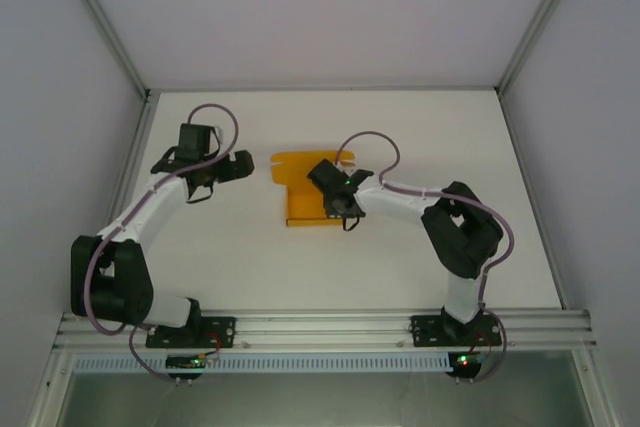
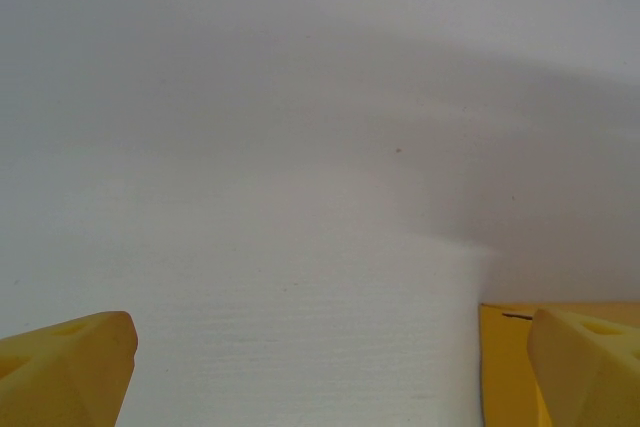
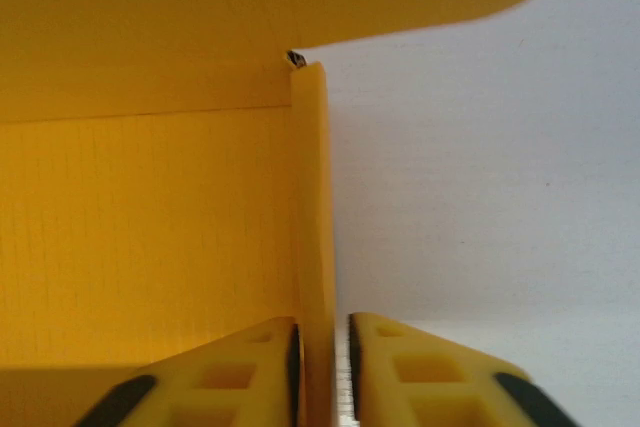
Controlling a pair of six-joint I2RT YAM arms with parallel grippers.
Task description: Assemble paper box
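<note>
A matte white table [image 1: 400, 267] carries the paper box [image 1: 298, 187], thin bright-orange card, partly folded, near its centre. The right gripper [image 3: 321, 347] has its yellow jaws slightly open around one upright wall. The left gripper [image 1: 205, 169] hovers beside the box's left edge, jaws spread wide and grasping nothing.

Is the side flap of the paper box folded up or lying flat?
Folded up: the paper box's side flap stands upright, edge-on, between the right gripper's fingers.
</note>
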